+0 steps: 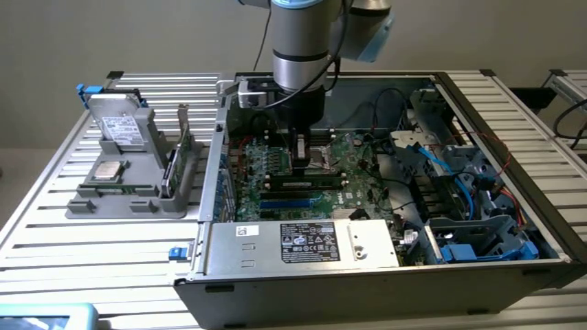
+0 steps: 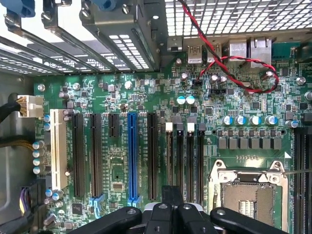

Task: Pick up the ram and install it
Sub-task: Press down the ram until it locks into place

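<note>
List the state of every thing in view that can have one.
Computer case: side open, inside exposed.
Ram: lying along its motherboard slot, under the gripper.
Gripper: lowered inside the case.
Processor socket: empty, frame closed.
Blue slot: empty.

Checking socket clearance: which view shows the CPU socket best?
Wrist view: the CPU socket lies face-on, its metal frame nearly whole. The exterior view shows it slantwise, beside the jaws and partly hidden by them.

Even, soft overhead light, mild glare on the slatted table [image 1: 55,227], sharp focus throughout.
</note>
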{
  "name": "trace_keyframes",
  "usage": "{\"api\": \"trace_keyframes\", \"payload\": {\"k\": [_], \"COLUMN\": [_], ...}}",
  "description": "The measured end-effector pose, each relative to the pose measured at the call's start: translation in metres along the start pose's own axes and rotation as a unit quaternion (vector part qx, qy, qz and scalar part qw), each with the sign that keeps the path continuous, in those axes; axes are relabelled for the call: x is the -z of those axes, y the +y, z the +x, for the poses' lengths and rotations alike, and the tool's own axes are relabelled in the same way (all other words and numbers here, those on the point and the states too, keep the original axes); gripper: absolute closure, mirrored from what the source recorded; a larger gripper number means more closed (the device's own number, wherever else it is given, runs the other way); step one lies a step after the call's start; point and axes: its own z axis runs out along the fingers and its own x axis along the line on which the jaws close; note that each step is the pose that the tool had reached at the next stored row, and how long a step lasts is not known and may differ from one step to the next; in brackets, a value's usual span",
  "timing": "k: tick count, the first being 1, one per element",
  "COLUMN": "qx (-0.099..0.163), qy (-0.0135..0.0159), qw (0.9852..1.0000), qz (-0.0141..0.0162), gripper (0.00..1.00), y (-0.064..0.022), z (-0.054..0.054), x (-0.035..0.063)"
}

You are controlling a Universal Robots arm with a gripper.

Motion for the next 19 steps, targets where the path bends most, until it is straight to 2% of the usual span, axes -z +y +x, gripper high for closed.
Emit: {"api": "trace_keyframes", "payload": {"k": [19], "qx": [0.000], "qy": [0.0002], "qw": [1.0000], "qz": [0.0007], "gripper": [0.89], "y": [0.0019], "z": [-0.0007], "x": [-0.0079]}}
